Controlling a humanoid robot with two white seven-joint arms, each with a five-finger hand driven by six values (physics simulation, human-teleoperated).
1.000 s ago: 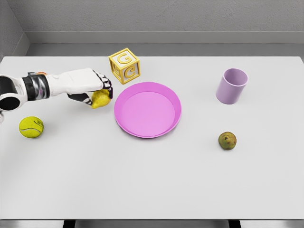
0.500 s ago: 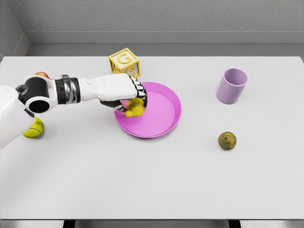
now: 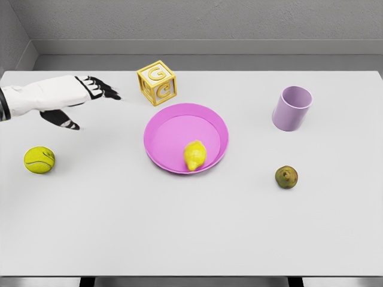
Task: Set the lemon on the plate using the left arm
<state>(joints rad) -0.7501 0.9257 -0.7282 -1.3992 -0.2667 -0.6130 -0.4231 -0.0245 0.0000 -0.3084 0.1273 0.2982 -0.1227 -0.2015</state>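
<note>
White and black-tipped, your left hand (image 3: pixel 66 101) hung over the white table (image 3: pixel 191 227) with fingers (image 3: pixel 106 93) spread wide, holding and touching nothing. You could see the yellow lemon (image 3: pixel 194 155) lying inside the round pink plate (image 3: pixel 157 128), near its front rim, well apart from that hand.

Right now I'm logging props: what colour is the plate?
Pink-magenta; the plate shows best in the head view.
</note>
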